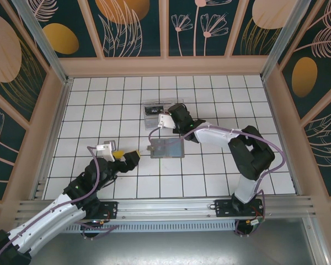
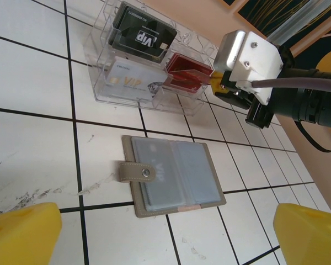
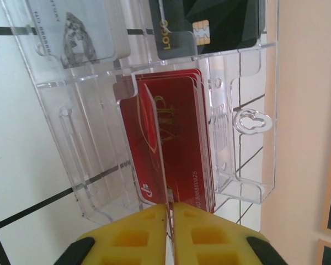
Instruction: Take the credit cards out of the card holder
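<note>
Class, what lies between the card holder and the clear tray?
Bare tile separates the card holder from the tray, as the left wrist view shows.

Grey card holder (image 2: 174, 182) with tan edging; red, black and silver credit cards (image 3: 176, 149); white tiles (image 2: 33, 83), black-lined.

Place: lab-like robot test enclosure.
Surface (image 1: 204, 185): white tiles, black grid.
Walls: wood-framed panels (image 1: 135, 27) painted with leaves.
Near edge: metal rail (image 1: 171, 205) holding left arm (image 1: 55, 215), right arm (image 1: 248, 154).

card holder (image 2: 174, 176) unobstructed, right arm (image 1: 220, 135) blocking tray (image 2: 96, 61)
</note>
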`<act>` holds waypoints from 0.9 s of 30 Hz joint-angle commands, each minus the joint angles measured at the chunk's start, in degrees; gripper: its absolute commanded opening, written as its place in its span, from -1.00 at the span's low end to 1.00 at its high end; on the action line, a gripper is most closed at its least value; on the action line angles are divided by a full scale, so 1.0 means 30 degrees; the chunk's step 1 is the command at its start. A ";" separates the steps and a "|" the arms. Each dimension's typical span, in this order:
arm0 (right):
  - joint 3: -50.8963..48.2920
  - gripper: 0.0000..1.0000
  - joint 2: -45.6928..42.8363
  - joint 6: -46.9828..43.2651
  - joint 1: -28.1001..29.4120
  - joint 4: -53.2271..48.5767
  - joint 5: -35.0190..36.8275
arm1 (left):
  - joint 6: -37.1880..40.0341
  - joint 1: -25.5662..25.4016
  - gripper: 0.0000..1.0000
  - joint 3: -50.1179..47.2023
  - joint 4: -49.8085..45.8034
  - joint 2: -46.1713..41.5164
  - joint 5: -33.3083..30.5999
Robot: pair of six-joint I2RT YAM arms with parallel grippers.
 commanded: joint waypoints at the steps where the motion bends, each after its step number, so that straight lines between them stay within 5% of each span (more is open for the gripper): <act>1: 0.0961 -0.46 0.0649 0.0793 -0.0255 0.1065 0.1052 | 0.0360 0.0081 0.97 -0.0229 -0.0219 -0.0150 -0.0271; 16: 0.1869 -0.40 0.0574 0.2513 -0.0393 0.1941 0.2040 | 0.0422 0.0081 0.97 -0.0264 -0.0161 -0.0148 -0.0088; 27: 0.2629 -0.30 -0.3175 1.5782 -0.0393 -0.2110 0.0588 | 0.0096 0.0095 0.97 0.0043 0.0463 0.1238 -0.0044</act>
